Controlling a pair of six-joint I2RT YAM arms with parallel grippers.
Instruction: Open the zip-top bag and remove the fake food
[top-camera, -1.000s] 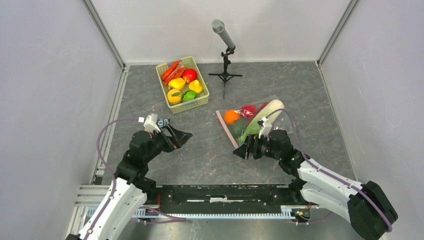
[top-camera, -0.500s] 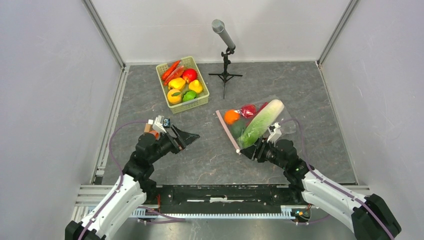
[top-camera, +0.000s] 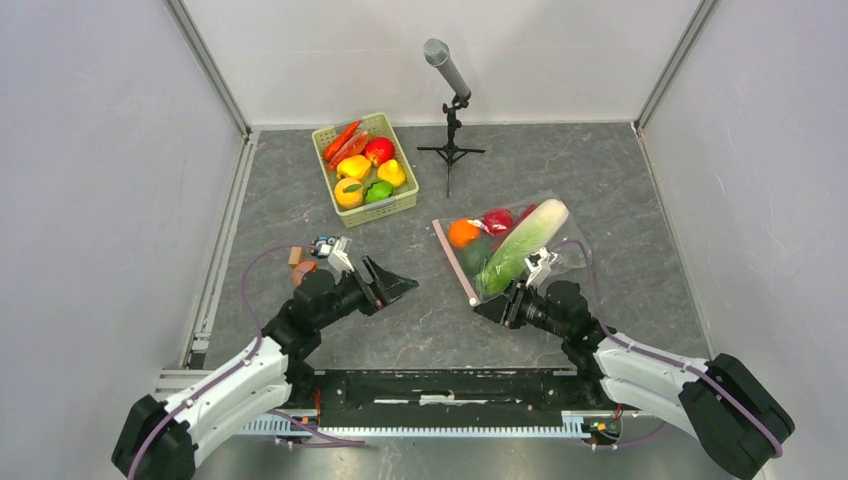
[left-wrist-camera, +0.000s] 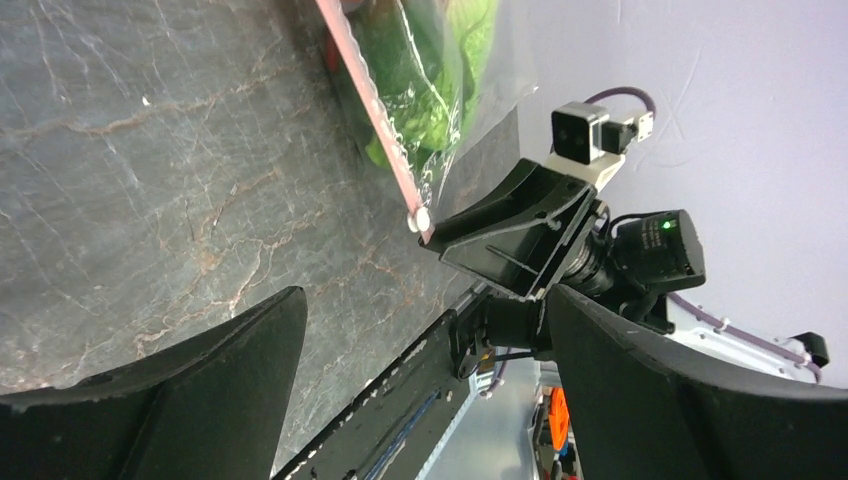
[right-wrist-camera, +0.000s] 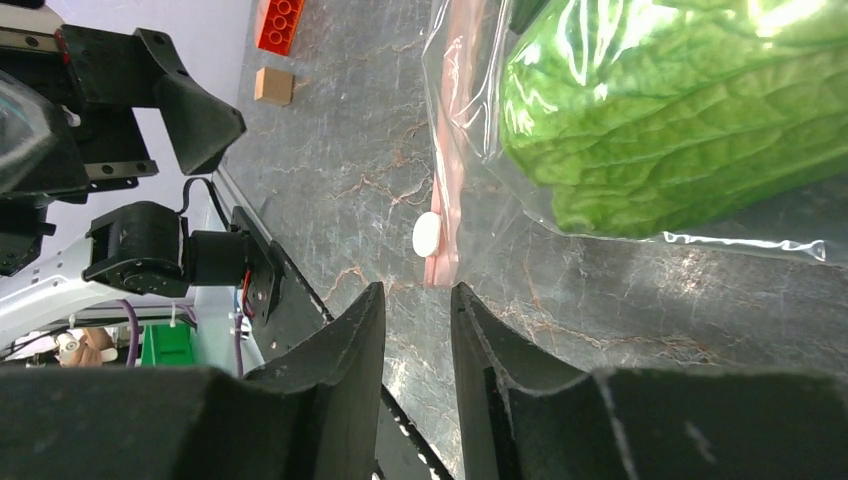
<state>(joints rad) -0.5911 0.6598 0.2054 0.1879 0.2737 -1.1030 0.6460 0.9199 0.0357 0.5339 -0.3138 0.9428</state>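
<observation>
The zip-top bag (top-camera: 510, 245) lies flat right of centre, its pale pink zip strip (top-camera: 452, 258) facing left. Inside it show the fake food: an orange (top-camera: 463, 233), a dark green fruit (top-camera: 475, 258), a red piece (top-camera: 497, 220) and a long cabbage (top-camera: 525, 240). My right gripper (top-camera: 488, 305) lies low at the strip's near corner. In the right wrist view its jaws (right-wrist-camera: 418, 292) stand a narrow gap apart with nothing between them. The strip's end (right-wrist-camera: 441, 268) and white slider (right-wrist-camera: 426, 235) are just beyond the tips. My left gripper (top-camera: 398, 285) is wide open, left of the bag, pointing at it.
A green lattice basket (top-camera: 386, 210) of toy produce stands at the back left. A microphone on a small tripod (top-camera: 452, 105) stands behind the bag. An orange brick (right-wrist-camera: 280, 22) and a wooden block (right-wrist-camera: 273, 85) lie by the left arm. Walls close in three sides.
My right gripper's jaws have narrowed from wide to a slim gap, and it is still at the bag's near corner. My left arm has reached rightward towards the bag, jaws still wide.
</observation>
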